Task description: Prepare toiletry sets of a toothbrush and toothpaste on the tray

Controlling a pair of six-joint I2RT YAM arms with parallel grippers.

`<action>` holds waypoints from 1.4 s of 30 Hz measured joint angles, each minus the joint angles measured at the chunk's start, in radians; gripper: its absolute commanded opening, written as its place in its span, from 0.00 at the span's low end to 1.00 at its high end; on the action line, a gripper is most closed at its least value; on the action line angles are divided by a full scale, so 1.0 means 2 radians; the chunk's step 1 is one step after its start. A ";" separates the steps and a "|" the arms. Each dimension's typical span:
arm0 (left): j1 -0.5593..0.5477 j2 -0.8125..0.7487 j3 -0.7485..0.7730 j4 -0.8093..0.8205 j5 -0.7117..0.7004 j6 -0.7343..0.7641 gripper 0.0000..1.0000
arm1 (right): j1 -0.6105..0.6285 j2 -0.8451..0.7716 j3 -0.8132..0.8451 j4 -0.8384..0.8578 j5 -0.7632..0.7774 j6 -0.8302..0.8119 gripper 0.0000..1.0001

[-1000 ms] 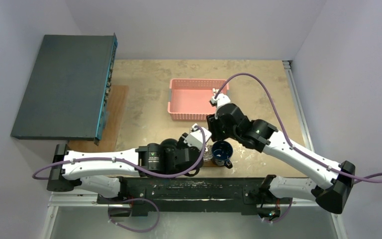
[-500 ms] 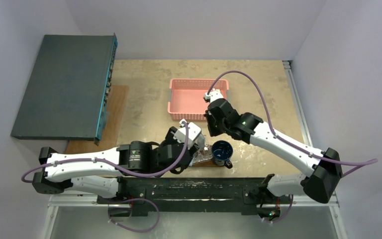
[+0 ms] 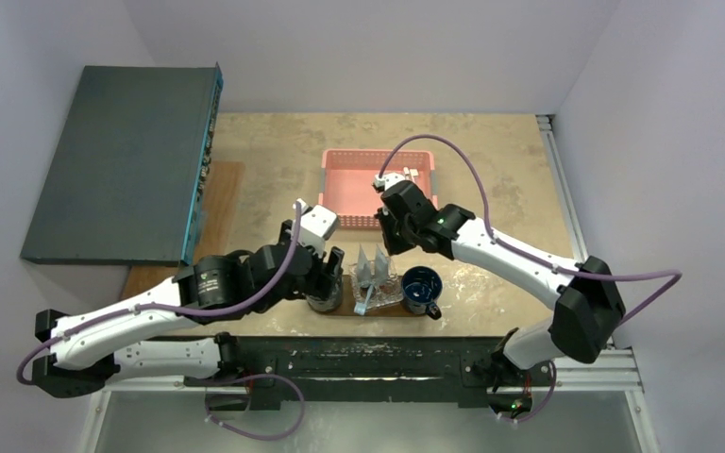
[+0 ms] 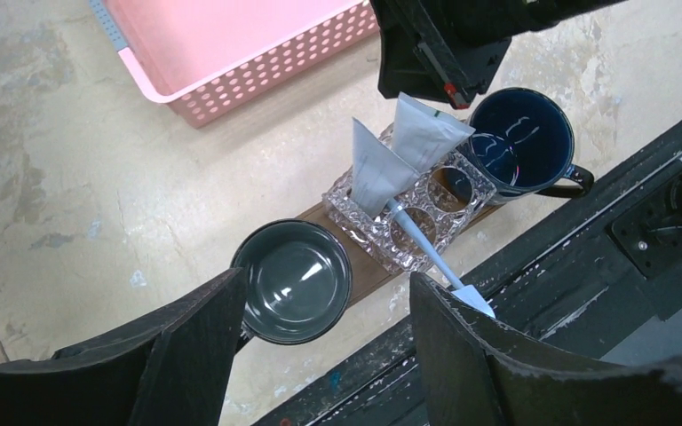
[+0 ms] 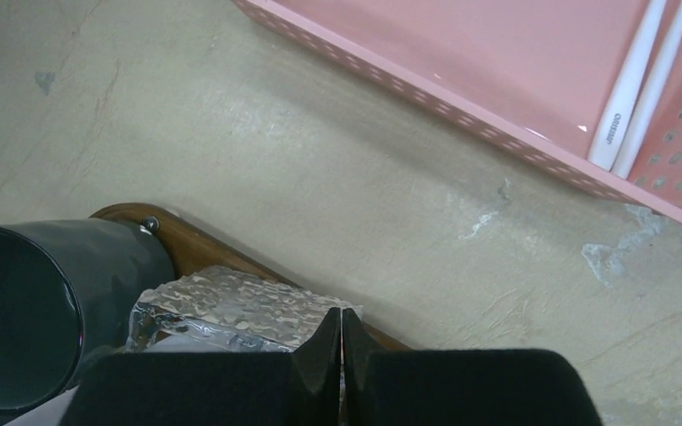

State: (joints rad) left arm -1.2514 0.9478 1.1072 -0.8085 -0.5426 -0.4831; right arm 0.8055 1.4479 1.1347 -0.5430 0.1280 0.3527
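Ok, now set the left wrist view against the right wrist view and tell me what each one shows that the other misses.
Only the left wrist view: two toothpaste tubes standing in the clear glass holder, a pale blue toothbrush leaning out of it, and the dark blue mug. Only the right wrist view: two slim white toothbrushes lying along one side of the pink basket. Both: the basket, the holder, the grey cup and the brown tray under cup and holder.
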 measured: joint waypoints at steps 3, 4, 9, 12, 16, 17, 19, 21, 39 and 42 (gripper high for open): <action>0.018 -0.013 -0.003 -0.002 0.010 0.006 0.67 | 0.000 0.013 0.000 0.001 -0.008 -0.003 0.00; 0.023 -0.015 -0.005 -0.004 0.012 0.007 0.67 | 0.000 0.017 0.000 0.002 -0.009 -0.003 0.00; 0.044 -0.025 -0.024 -0.009 0.023 0.008 0.68 | -0.001 0.025 0.000 0.003 -0.013 -0.005 0.00; 0.051 -0.030 -0.039 -0.011 0.029 0.008 0.68 | -0.001 0.025 0.000 0.003 -0.021 -0.007 0.00; 0.060 -0.033 -0.052 -0.012 0.034 0.008 0.68 | -0.001 0.025 0.000 0.003 -0.021 -0.008 0.00; 0.062 -0.035 -0.055 -0.013 0.035 0.008 0.68 | -0.001 0.025 -0.001 0.003 -0.021 -0.008 0.00; 0.066 -0.039 -0.061 -0.012 0.036 0.008 0.68 | -0.001 0.025 -0.002 0.002 -0.021 -0.009 0.00; 0.070 -0.043 -0.064 -0.013 0.036 0.008 0.68 | -0.001 0.025 -0.006 0.002 -0.021 -0.009 0.00; 0.087 -0.065 -0.089 -0.015 0.036 0.008 0.68 | -0.001 0.003 -0.025 -0.005 -0.035 -0.012 0.00; 0.088 -0.065 -0.094 -0.015 0.036 0.008 0.68 | -0.001 -0.002 -0.027 -0.005 -0.036 -0.012 0.00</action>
State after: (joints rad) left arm -1.0752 0.8177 0.9192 -0.8391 -0.4706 -0.4679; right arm 0.8040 1.4448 1.0805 -0.5529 0.0563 0.3294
